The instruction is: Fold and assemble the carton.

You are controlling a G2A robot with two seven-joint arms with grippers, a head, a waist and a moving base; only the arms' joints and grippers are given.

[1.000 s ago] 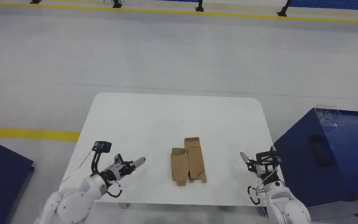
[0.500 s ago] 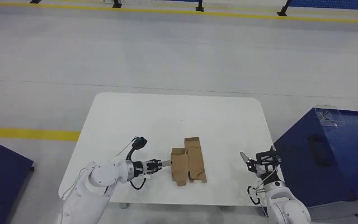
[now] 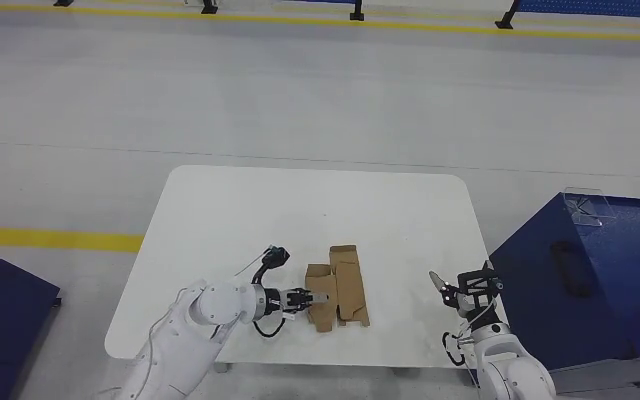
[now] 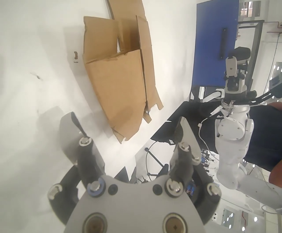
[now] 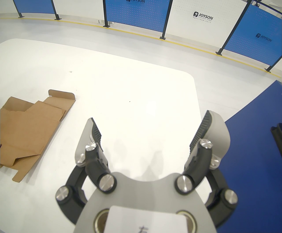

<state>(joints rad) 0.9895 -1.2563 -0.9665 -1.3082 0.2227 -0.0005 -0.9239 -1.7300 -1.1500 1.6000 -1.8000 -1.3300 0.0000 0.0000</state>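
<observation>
A flattened brown carton (image 3: pixel 337 287) lies on the white table (image 3: pixel 230 215), near the front edge and a little right of centre. In the left wrist view the carton (image 4: pixel 120 77) lies just ahead of my left gripper (image 4: pixel 130 123), which is open with nothing between its fingers. Seen from above, the left gripper (image 3: pixel 318 297) has its tips at the carton's left edge. My right gripper (image 5: pixel 152 125) is open and empty near the table's front right corner, well to the right of the carton (image 5: pixel 28 128). From above, the right gripper (image 3: pixel 450 290) sits at that corner.
A dark blue cabinet (image 3: pixel 565 285) stands right beside the table's right edge, close to the right arm. Blue fence panels (image 5: pixel 136 11) line the far side of the floor. The back half of the table holds nothing.
My left arm has swung right from the table's front left to the carton's left edge. The right arm and the carton have kept still.
</observation>
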